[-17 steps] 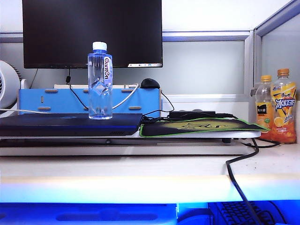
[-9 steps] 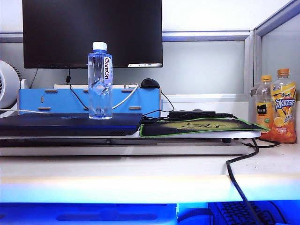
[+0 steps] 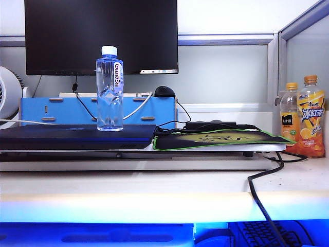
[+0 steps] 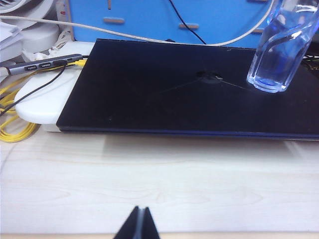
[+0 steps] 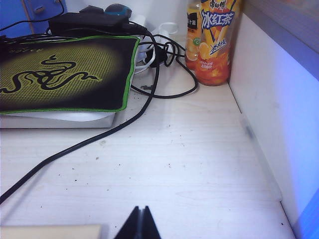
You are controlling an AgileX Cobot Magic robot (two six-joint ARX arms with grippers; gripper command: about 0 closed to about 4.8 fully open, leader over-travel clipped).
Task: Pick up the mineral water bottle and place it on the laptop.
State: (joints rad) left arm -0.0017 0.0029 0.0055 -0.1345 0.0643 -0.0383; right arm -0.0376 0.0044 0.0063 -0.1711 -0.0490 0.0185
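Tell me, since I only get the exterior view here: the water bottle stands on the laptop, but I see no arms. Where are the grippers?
Observer: The left gripper is shut, hanging over bare desk in front of the laptop.
Operator: Is it touching the bottle?
Observer: No, the water bottle stands free near the lid's far corner.
Operator: And the right one?
Observer: The right gripper is shut and empty, over bare desk near the mouse pad and a black cable.

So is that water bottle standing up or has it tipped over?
Upright: the mineral water bottle stands on its base on the closed laptop, white cap on top.
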